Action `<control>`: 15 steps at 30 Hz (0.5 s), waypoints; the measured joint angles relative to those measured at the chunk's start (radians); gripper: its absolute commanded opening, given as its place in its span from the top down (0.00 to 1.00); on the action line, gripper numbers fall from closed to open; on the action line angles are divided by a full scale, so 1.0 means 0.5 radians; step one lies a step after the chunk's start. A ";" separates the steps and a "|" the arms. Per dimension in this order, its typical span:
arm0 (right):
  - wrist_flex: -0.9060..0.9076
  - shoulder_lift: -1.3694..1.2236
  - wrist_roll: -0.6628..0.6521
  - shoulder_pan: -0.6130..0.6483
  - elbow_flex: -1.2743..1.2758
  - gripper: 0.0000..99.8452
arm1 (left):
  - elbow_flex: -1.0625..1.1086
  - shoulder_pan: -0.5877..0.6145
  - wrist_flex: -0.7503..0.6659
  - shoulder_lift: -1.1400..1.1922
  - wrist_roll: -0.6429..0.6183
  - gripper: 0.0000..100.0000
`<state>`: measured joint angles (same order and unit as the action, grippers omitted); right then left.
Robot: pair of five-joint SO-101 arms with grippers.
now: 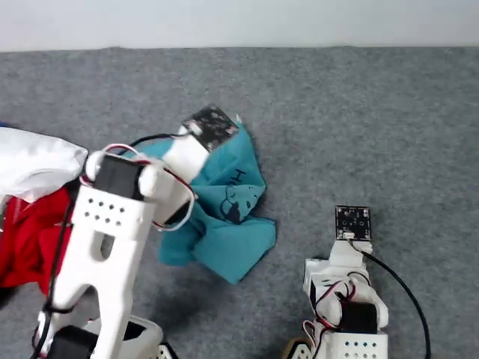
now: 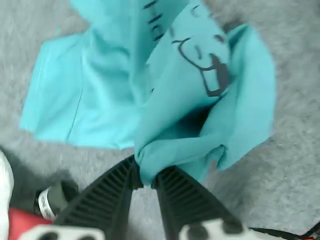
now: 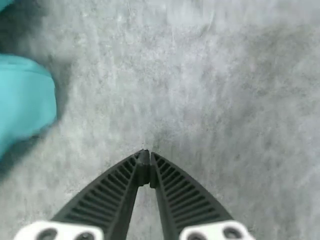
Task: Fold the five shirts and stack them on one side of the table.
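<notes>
A teal shirt [image 1: 224, 209] with a dark cartoon print lies crumpled on the grey table, left of centre. My left gripper [image 2: 145, 177] is shut on a bunched fold of this teal shirt [image 2: 165, 95], which hangs and spreads beyond the black fingers [image 2: 107, 195]. In the high view the left arm [image 1: 120, 224] stretches over the shirt's left part. My right gripper [image 3: 145, 162] is shut with nothing in it, low over bare grey felt. The right arm [image 1: 348, 299] sits near the front right, and the teal shirt's edge [image 3: 25, 95] shows in the right wrist view.
A white shirt [image 1: 34, 161] and a red shirt [image 1: 26, 239] lie heaped at the table's left edge. Grey felt [image 1: 374, 127] covers the table, with open room over the right half and the back.
</notes>
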<state>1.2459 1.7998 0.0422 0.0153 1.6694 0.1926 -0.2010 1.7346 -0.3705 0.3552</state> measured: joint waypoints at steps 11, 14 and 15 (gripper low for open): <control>-0.049 0.012 0.000 0.338 -0.319 0.99 | 0.006 0.166 0.000 0.018 -0.153 0.83; -0.025 0.012 -0.058 0.427 -0.377 0.99 | 0.006 0.166 0.000 0.018 -0.270 0.83; -0.006 0.009 -0.077 0.436 -0.405 0.99 | 0.006 0.175 0.000 0.018 -0.282 0.83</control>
<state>1.2428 1.8044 0.0038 0.2332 1.4668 0.1956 -0.1135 1.7346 -0.3613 0.2140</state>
